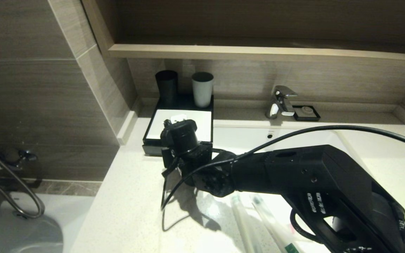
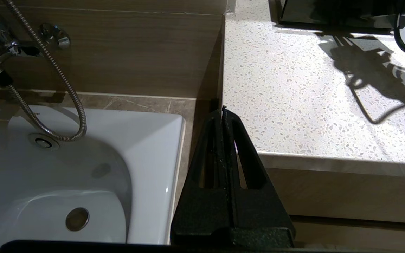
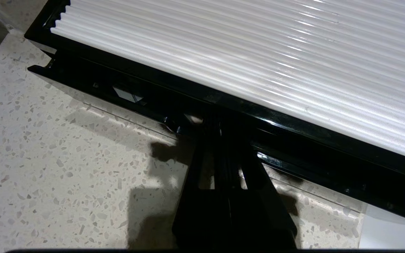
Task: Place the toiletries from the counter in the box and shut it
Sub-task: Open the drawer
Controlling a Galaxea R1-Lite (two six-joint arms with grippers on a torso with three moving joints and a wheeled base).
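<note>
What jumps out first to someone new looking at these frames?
The big black right arm sweeps across the counter, its shut right gripper pressed up to the front edge of the box with the ribbed white panel. Behind the box stand a black cup and a grey cup. Long clear toiletries lie on the counter under the arm, and the shut left gripper hangs by the bathtub, off the counter's edge.

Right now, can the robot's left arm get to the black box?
Probably not. The left gripper hangs off the counter's edge beside the bathtub, while the right gripper already sits at the box front.
</note>
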